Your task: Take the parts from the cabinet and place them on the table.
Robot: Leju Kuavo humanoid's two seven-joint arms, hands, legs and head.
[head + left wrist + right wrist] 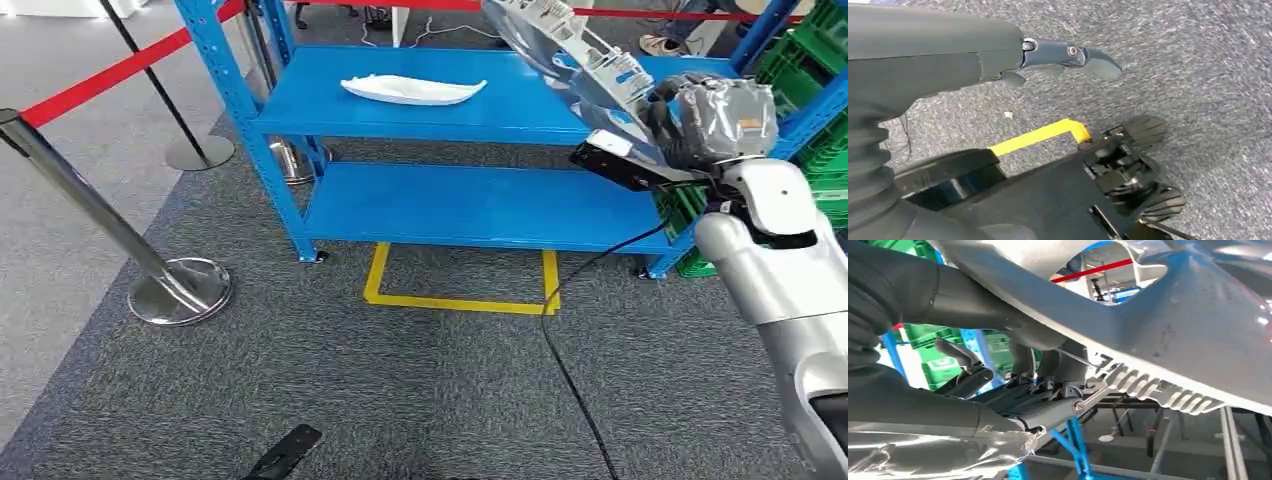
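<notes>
A white curved part (412,90) lies on the upper shelf of the blue cabinet (520,118), left of centre. My right hand (705,122) is raised at the shelf's right end and grips a large silver part with a ribbed edge (575,52), tilted up above the shelf. In the right wrist view the same silver part (1178,335) spans the picture, with the thumb of my right hand (993,310) on one face and the darker fingers (1048,405) on the other. My left hand (998,62) hangs over the grey carpet, its fingers (1073,52) stretched out and holding nothing.
The cabinet's lower shelf (480,205) is bare. Chrome posts (170,285) with a red belt (110,75) stand to the left. Green crates (820,120) are stacked at the right. A yellow floor marking (460,295) and a black cable (565,370) lie before the cabinet.
</notes>
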